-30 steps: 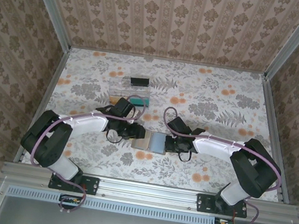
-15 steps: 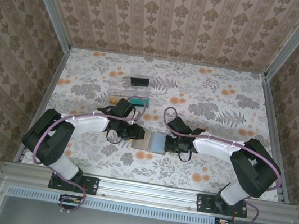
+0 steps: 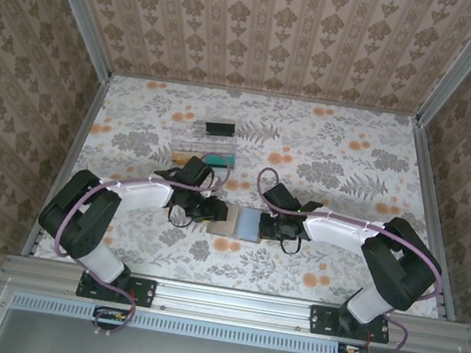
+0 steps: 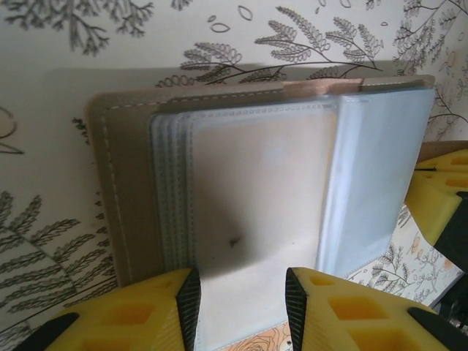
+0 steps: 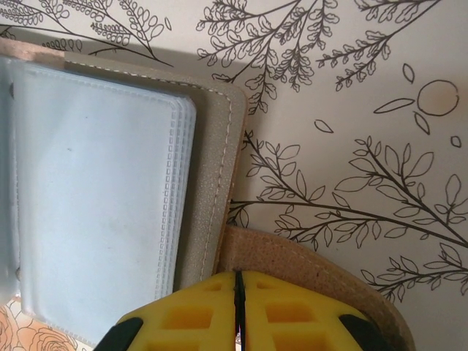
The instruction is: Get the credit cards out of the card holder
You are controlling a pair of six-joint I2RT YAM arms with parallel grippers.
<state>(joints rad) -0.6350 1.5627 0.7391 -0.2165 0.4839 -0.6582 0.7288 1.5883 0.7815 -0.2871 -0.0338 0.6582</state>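
Note:
The card holder (image 3: 237, 223) lies open on the flowered table between both grippers, taupe outside (image 4: 131, 183), with stacked clear sleeves inside. The left sleeve panel (image 4: 256, 205) looks pale cream and the right panel (image 5: 95, 190) grey-blue. I cannot make out the credit cards inside the sleeves. My left gripper (image 3: 212, 211) is open, its jaws (image 4: 241, 311) apart over the near edge of the cream sleeve. My right gripper (image 3: 265, 226) is shut, its tips (image 5: 235, 292) against the holder's tan strap (image 5: 307, 263), which curves out from the right edge. Whether the strap is pinched is hidden.
A clear plastic tray (image 3: 207, 141) stands just behind the left gripper, with a black item (image 3: 219, 127) at its far end and something green (image 3: 217, 161) at its near end. Patterned walls close in the table on three sides.
Almost nothing: the left arm has shifted very slightly, while the holder and both grippers stay where they were.

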